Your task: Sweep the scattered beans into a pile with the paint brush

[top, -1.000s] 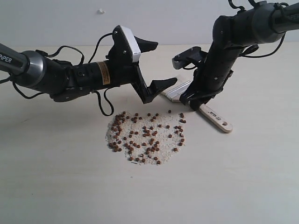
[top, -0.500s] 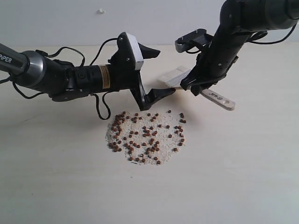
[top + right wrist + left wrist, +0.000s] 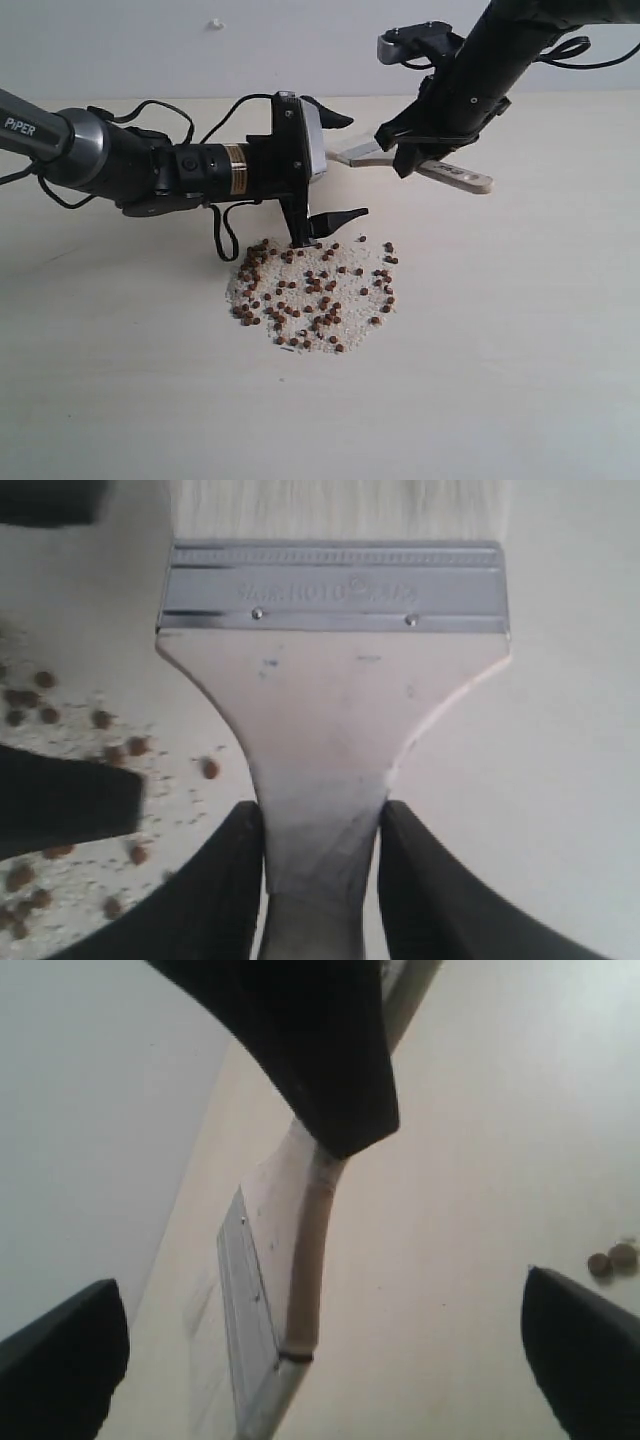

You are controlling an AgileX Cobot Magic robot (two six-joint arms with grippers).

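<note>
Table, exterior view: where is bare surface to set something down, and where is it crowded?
Free: the table in front of the beans, and the patch right of them. Crowded: behind the beans, where the open left gripper and the right gripper holding the paint brush are close together.

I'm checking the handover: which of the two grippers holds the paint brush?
The right gripper: its fingers clamp the paint brush by its wooden handle. The left gripper, beside the bristles, stands wide open and holds nothing.
</note>
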